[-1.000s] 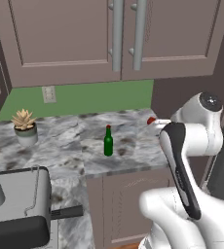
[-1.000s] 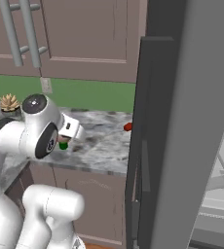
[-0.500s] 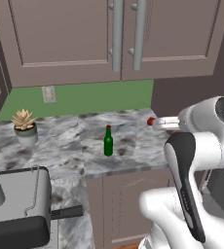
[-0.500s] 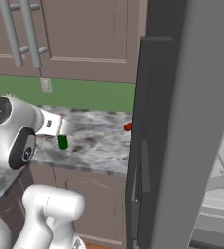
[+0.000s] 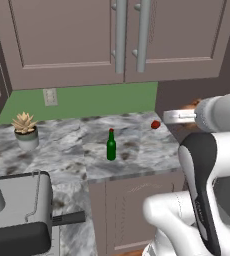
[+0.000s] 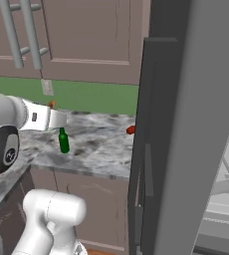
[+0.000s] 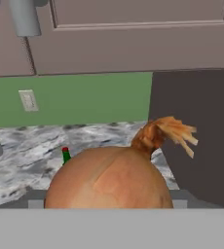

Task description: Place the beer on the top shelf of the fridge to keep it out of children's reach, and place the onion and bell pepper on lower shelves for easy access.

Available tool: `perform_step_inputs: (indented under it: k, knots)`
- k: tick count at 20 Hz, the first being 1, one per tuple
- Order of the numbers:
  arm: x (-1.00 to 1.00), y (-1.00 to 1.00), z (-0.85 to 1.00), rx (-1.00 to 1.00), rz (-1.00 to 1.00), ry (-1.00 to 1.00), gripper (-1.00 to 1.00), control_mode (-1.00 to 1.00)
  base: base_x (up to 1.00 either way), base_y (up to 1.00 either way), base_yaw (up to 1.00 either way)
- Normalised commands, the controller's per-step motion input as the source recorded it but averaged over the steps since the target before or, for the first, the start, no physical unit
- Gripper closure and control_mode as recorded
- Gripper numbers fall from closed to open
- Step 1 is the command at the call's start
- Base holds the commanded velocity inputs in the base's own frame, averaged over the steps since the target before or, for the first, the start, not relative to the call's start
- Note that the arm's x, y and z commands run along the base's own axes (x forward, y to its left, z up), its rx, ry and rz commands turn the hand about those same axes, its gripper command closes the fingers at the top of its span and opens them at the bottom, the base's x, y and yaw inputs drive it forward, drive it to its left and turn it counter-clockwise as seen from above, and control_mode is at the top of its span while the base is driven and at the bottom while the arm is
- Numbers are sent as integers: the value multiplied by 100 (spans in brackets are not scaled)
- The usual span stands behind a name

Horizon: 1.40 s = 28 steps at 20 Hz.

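Since the earlier frames the arm has swung further round: its big white joint now sits lower and more to the side in both base views, while the stuff on the worktop (image 5: 137, 150) hasn't budged.

Count, left to right in the left base view: one potted succulent (image 5: 25, 129), one beer (image 5: 111, 146) standing upright mid-worktop, one bell pepper (image 5: 156, 124) further back toward the dark fridge (image 6: 186, 124) side. One onion (image 7: 111, 177) too, sitting right up against the hand camera, papery orange tuft pointing up and right.

The hand view gives the upper part of the onion, plus the beer's red cap peeking just left of it; the left base view only catches an orange sliver by the wrist. The right base view adds the open fridge door edge and pale shelves at far right.

The gripper (image 7: 109, 204) looks clamped around the onion, carried in the air, well above the worktop.
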Motion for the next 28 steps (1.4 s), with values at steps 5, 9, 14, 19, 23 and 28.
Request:
perform_step_inputs:
  k: [5,9,14,19,23,28]
  knots:
    - [-39,0,-1,-6,0,6,100,-100,0,0,0]
    - [0,0,0,0,0,0,100,100,-90,0,0]
    - [0,0,0,0,0,0,100,100,-100,-5,0]
    - [0,0,0,0,0,0,100,100,-92,-4,0]
    - [0,0,0,0,0,0,100,100,-40,-40,0]
    - [0,0,0,0,0,0,100,100,-4,-74,0]
